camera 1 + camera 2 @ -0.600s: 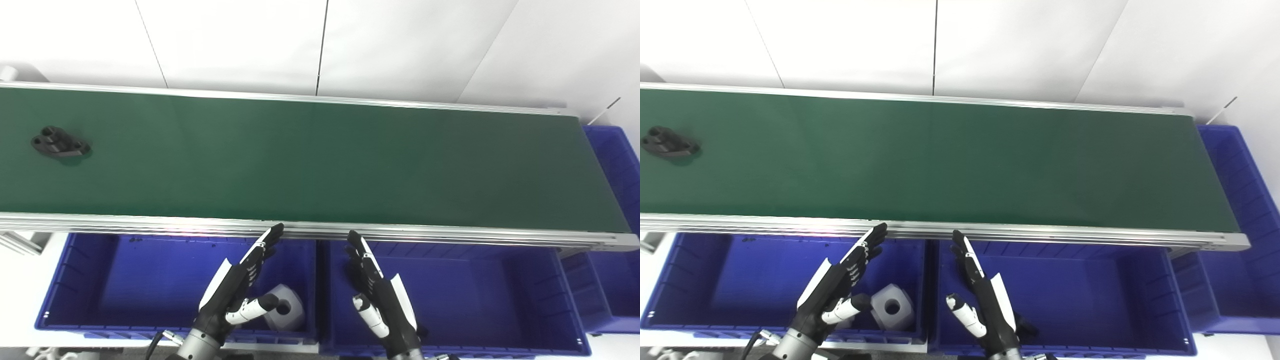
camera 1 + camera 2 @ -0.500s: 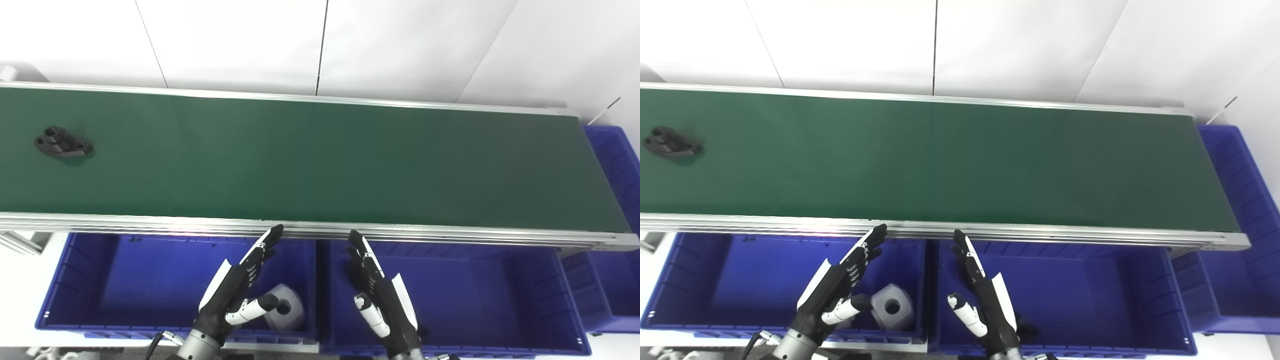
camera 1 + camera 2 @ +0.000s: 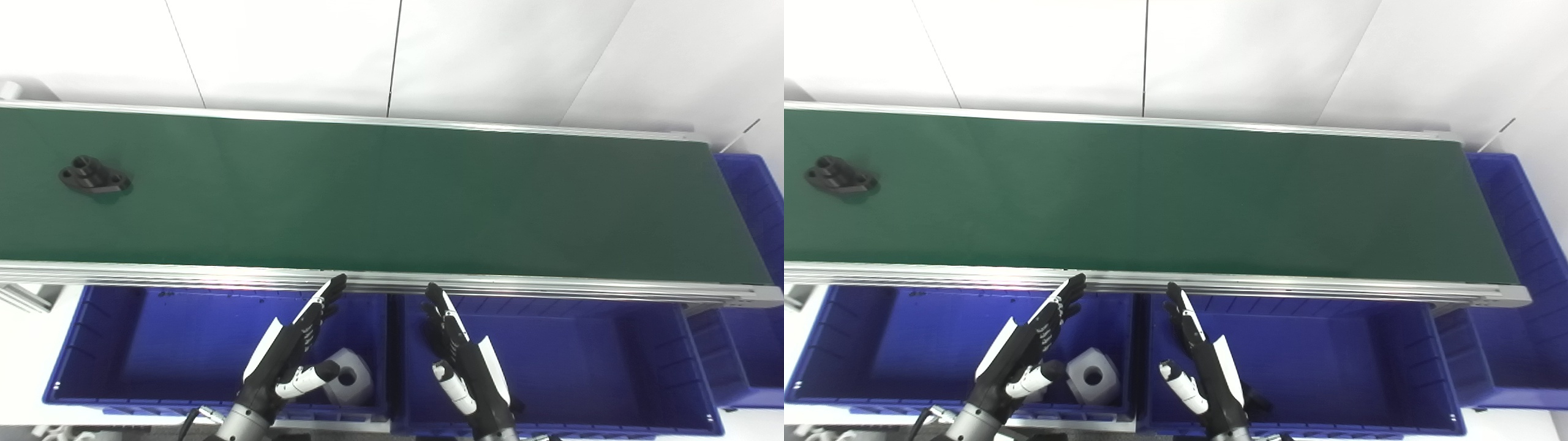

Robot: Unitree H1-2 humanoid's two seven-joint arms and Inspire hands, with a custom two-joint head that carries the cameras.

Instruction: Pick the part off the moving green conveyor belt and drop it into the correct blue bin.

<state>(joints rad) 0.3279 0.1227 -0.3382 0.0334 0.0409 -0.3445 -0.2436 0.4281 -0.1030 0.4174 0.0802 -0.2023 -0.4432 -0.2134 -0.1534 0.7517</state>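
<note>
- Long green conveyor belt (image 3: 392,190) with silver aluminium side rails: spans the scene left to right; its surface is bare apart from one part, so there is ample open room above it for a reach.
- Left blue plastic bin (image 3: 122,343) and middle blue plastic bin (image 3: 582,355): set side by side just below the belt's near rail. A third blue bin (image 3: 750,202) sits at the belt's right end.
- Left hand (image 3: 288,355): poised over the left bin, fingers (image 3: 324,300) straight and apart, holding nothing, tips close to the near rail.
- Right hand (image 3: 468,367): poised over the middle bin, fingers likewise extended and apart, empty.
- White blocky part with a round hole (image 3: 348,383): lying in the left bin's near right corner, just beside the left hand.
- Black flat bracket-like part with holes (image 3: 94,176): on the belt at far left, well apart from both hands.
- Step in hand, by judgement: waiting for the black part. The next move calls for timing a reach over the near rail, clearing that edge on the lift.
</note>
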